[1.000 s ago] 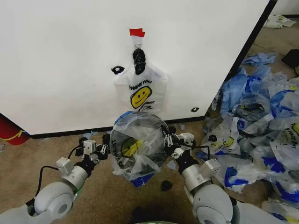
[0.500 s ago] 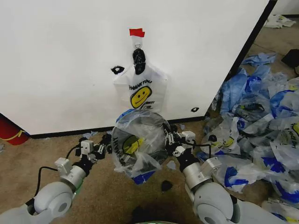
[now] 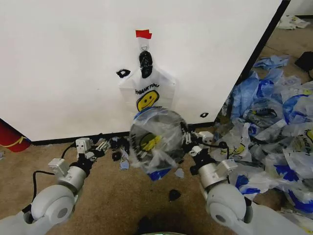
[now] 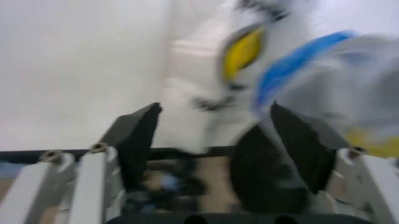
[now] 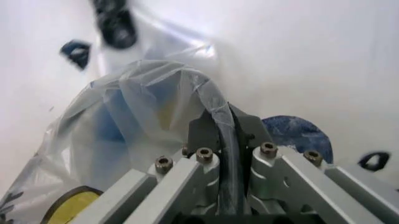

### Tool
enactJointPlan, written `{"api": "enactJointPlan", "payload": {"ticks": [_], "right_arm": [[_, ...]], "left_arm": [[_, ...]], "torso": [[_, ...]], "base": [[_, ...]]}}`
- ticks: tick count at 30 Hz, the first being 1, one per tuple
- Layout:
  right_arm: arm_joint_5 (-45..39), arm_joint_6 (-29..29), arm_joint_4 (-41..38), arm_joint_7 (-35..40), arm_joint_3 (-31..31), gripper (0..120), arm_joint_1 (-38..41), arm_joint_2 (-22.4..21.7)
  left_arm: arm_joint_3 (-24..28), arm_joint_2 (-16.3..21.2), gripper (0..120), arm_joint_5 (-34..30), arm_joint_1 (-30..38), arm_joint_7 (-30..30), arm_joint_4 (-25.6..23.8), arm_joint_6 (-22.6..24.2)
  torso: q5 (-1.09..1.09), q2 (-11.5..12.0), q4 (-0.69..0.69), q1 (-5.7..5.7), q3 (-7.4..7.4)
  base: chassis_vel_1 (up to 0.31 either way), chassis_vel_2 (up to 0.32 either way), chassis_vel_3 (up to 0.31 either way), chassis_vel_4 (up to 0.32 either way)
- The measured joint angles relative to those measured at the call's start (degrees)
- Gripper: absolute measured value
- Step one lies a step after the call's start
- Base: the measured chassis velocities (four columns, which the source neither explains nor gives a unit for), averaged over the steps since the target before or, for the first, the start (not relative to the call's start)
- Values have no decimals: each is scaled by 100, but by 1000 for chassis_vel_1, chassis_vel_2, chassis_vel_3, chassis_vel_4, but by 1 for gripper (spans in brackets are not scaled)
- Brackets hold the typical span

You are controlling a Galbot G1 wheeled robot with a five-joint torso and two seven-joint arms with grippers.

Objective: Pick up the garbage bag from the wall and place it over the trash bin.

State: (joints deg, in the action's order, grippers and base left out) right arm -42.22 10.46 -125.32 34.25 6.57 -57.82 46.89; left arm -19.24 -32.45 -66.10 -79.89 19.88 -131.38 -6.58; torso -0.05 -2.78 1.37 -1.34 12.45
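Note:
The garbage bag [image 3: 159, 139], translucent with a yellow smiley and blue patches, is stretched around a dark round rim, the trash bin [image 3: 134, 145], low in front of the wall [image 3: 58, 63]. My right gripper [image 3: 187, 142] is shut on the bag's right edge. In the right wrist view the right gripper [image 5: 221, 133] pinches plastic [image 5: 156, 107] together with a black strip. My left gripper [image 3: 101, 145] is open, left of the bag and apart from it. In the left wrist view the left gripper [image 4: 218, 144] has the blurred bag [image 4: 274, 70] ahead of it.
A smiley bag [image 3: 146, 95] hangs by a black knot [image 3: 145, 63] under red tape [image 3: 143, 34]. A heap of blue and white bags [image 3: 274, 127] covers the floor on the right. Black scraps [image 3: 174, 195] lie on the carpet, and a red object [image 3: 10, 137] sits far left.
The left gripper has let go of the bag's left edge and risen a little. The bag on its round rim has shifted right and toward the wall with the right gripper.

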Motion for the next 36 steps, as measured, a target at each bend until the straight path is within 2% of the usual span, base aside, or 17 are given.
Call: {"api": "enactJointPlan", "payload": {"ticks": [1, 2, 6, 13, 18, 23, 36], "right_arm": [[-22, 4, 23, 2, -72, 1, 9, 22], [-22, 4, 23, 2, -72, 1, 9, 22], [-127, 7, 90, 30, -271, 1, 70, 128], [-256, -3, 97, 95, -322, 1, 143, 271], [-315, -28, 31, 130, -320, 1, 151, 360], [-475, -94, -202, 149, -299, 1, 180, 404], [-580, -144, -453, 146, -356, 1, 137, 322]], "left_arm": [[-6, -25, 81, -131, -46, 8, -217, 9], [-6, -25, 81, -131, -46, 8, -217, 9], [130, -83, 96, -372, -144, -51, -655, 24], [464, -65, 98, -799, -282, -289, -954, 105], [868, 4, 97, -860, -283, -487, -885, 102], [1356, -66, 97, -747, -181, -669, -471, 21], [1382, -353, 96, -633, -128, -762, -275, -28]], "torso": [[2, 0, -1, 0, 0], [2, 0, -1, 0, 0], [-3, 0, -2, 0, 0], [-1, 0, -3, 0, 0], [0, 0, -1, 0, 0], [-2, 0, -2, 0, 0], [-1, 0, -2, 0, 0]], "base": [[0, 0, 0, 0], [0, 0, 0, 0], [0, 0, 0, 0], [0, 0, 0, 0], [0, 0, 0, 0], [0, 0, 0, 0], [0, 0, 0, 0]]}}
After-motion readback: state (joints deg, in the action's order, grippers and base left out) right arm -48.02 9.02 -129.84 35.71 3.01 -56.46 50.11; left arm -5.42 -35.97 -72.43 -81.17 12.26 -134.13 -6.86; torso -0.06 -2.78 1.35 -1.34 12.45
